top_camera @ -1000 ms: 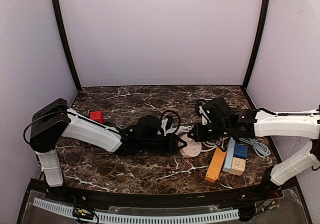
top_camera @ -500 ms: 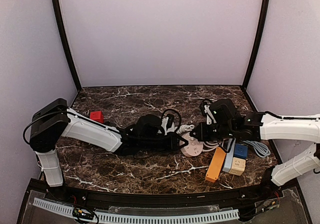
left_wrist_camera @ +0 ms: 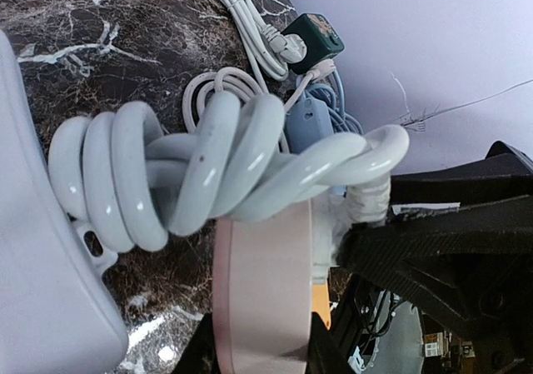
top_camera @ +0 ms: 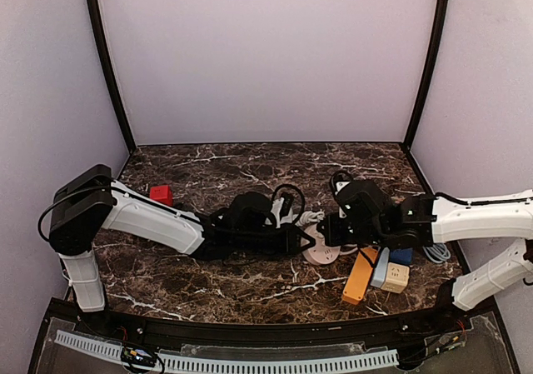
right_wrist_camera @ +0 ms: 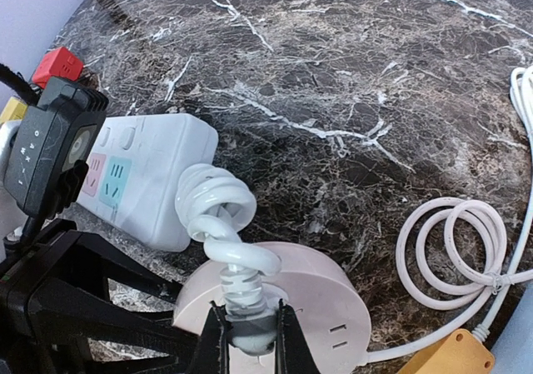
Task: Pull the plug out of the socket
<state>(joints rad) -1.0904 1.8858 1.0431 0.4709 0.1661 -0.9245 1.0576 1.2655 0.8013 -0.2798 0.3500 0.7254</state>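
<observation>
A round pink socket [top_camera: 320, 246] lies on the marble table; it shows in the left wrist view [left_wrist_camera: 262, 286] and the right wrist view [right_wrist_camera: 316, 295]. A white plug [right_wrist_camera: 248, 324] with a coiled white cord [right_wrist_camera: 218, 211] sits in its top face. My right gripper [right_wrist_camera: 248, 339] is shut on the plug, one finger on each side. My left gripper [left_wrist_camera: 258, 353] is shut on the socket's rim, holding it from the left. In the top view the left gripper [top_camera: 301, 241] and the right gripper [top_camera: 331, 231] meet at the socket.
A white power strip [right_wrist_camera: 137, 178] lies just left of the socket. An orange strip [top_camera: 360, 276], a grey-blue strip [top_camera: 381, 266], a beige cube [top_camera: 396, 277] and a blue cube [top_camera: 401, 253] lie to the right. Looped white cable [right_wrist_camera: 454, 249] lies nearby. A red cube [top_camera: 161, 194] sits far left.
My right gripper has come down and toward the near left onto the socket, and is closed on the plug. My left arm has hardly moved.
</observation>
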